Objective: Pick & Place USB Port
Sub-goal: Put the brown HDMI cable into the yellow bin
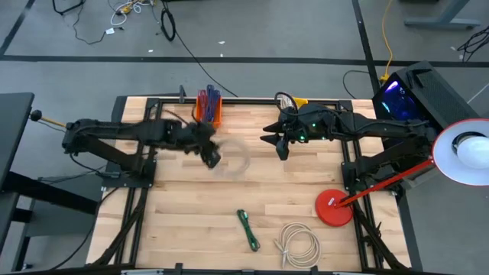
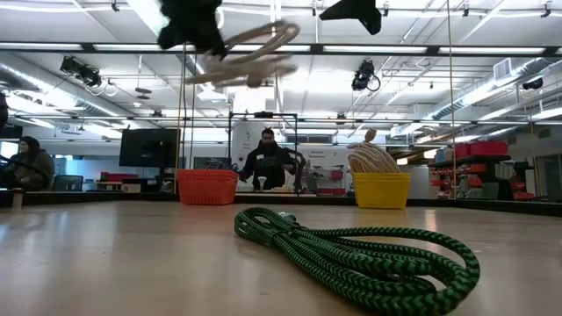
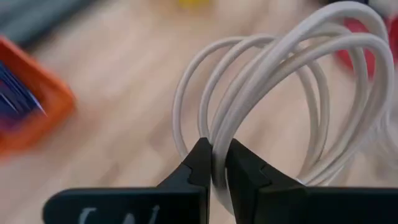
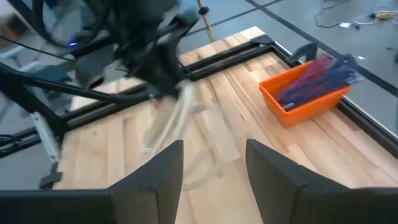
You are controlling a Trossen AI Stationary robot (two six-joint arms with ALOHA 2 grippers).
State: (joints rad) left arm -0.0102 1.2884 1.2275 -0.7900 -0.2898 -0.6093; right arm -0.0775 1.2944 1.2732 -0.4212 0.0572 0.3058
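Observation:
My left gripper (image 1: 212, 156) (image 3: 216, 163) hangs over the middle of the table, shut on a coil of white cable (image 1: 233, 158) (image 3: 280, 93) (image 2: 250, 57) that is blurred with motion. My right gripper (image 1: 280, 145) (image 4: 212, 163) is open and empty, held above the far middle of the table. A second white coil (image 1: 298, 244) lies flat near the near edge. A green braided cable (image 1: 247, 229) (image 2: 360, 254) lies flat beside it. An orange basket (image 1: 208, 107) (image 4: 305, 93) with blue and red things stands at the far edge. My left gripper pinches several strands of the white coil (image 3: 219, 140) between its two fingertips (image 3: 199, 165). The loops fan out beyond the fingers. The coil is lifted clear of the table, as the low view shows it high above the board.
A yellow basket (image 2: 382, 189) (image 1: 296, 101) holding pale rope stands at the far edge. A red lamp base (image 1: 334, 208) sits near the right side, its white shade (image 1: 463, 156) beyond the table. Black frame rails edge the table. People sit in the room behind.

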